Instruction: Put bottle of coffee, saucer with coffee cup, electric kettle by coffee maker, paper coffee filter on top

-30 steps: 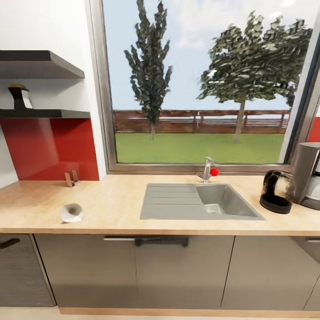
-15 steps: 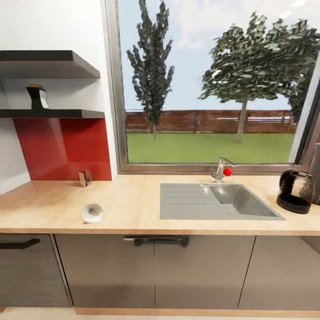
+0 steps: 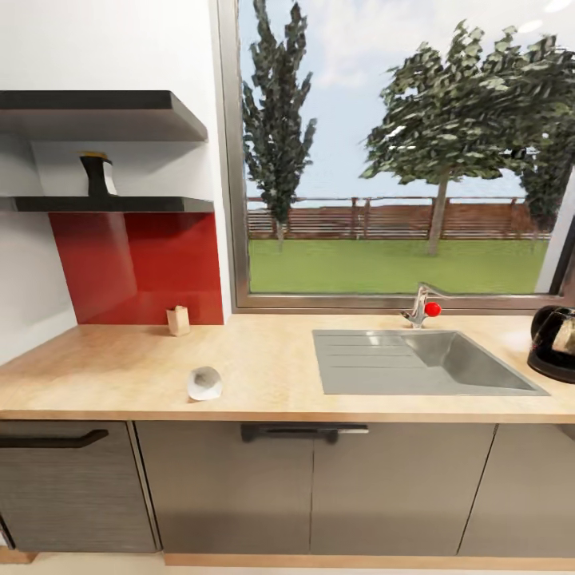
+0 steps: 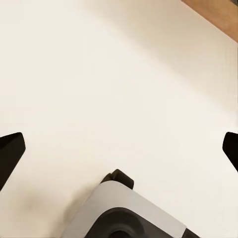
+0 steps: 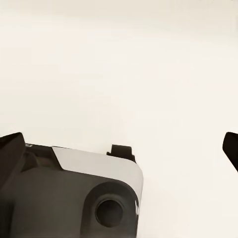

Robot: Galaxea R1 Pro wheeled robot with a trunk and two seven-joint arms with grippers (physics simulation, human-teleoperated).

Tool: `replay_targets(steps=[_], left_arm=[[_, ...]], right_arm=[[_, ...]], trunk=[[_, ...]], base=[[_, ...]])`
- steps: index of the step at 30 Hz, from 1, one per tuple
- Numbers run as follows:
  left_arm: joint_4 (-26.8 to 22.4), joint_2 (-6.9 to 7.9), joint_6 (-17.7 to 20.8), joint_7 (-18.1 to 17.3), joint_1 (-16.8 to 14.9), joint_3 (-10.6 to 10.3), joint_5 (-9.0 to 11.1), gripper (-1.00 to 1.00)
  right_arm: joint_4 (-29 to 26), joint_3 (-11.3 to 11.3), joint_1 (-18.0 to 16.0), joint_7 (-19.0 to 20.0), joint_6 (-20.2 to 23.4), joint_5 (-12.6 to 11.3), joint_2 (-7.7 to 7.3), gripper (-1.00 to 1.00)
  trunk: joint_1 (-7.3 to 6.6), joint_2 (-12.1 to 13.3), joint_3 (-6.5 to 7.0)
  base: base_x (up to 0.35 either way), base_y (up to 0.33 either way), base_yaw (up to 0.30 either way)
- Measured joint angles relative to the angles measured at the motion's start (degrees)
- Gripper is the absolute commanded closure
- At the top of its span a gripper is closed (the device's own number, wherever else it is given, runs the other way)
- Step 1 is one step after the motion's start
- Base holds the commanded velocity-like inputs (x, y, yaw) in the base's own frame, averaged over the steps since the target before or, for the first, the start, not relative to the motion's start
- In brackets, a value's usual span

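Observation:
The bottle of coffee (image 3: 97, 176), dark with a gold cap, stands on the thin black kitchen shelf (image 3: 144, 204) at the upper left. A white paper coffee filter (image 3: 205, 383) lies on the kitchen countertop (image 3: 120, 367) near its front edge. The glass electric kettle (image 3: 555, 343) sits at the far right, cut by the frame edge. The coffee maker, saucer and coffee cup are out of view. In the wrist views, my left gripper (image 4: 120, 151) and right gripper (image 5: 120, 148) hang open over pale floor, nothing between their fingers.
A grey sink (image 3: 423, 363) with a red-knobbed faucet (image 3: 423, 305) is set into the counter right of centre. A small tan object (image 3: 178, 320) stands by the red backsplash. A thicker black shelf (image 3: 104, 112) hangs above. Grey cabinet fronts (image 3: 319, 487) run below.
The whole head view has shifted as the camera moved left: shelf and filter now sit further right, and the coffee maker has slid out at the right edge. Nothing on the counter moved.

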Motion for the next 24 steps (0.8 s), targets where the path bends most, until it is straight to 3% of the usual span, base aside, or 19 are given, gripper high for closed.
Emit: replay_targets(steps=[6, 16, 24], left_arm=[[0.00, 0.00, 0.00, -0.03, 0.00, 0.00, 0.00, -1.00], [0.01, 0.00, 0.00, -0.06, -0.01, 0.00, 0.00, -1.00], [0.00, -0.17, 0.00, -0.08, 0.00, -0.02, -0.02, -1.00]], right_arm=[[0.00, 0.02, 0.00, 0.00, 0.00, 0.00, 0.02, -1.00], [0.02, 0.04, 0.01, 0.00, -0.01, 0.01, 0.03, -1.00], [0.02, 0.07, 0.00, 0.00, 0.00, 0.01, 0.09, -1.00]], trunk=[[0.00, 0.00, 0.00], [0.00, 0.00, 0.17], [0.00, 0.00, 0.21]], base=[[0.000, 0.342, -0.010], [0.000, 0.342, -0.184], [0.000, 0.342, -0.035]])
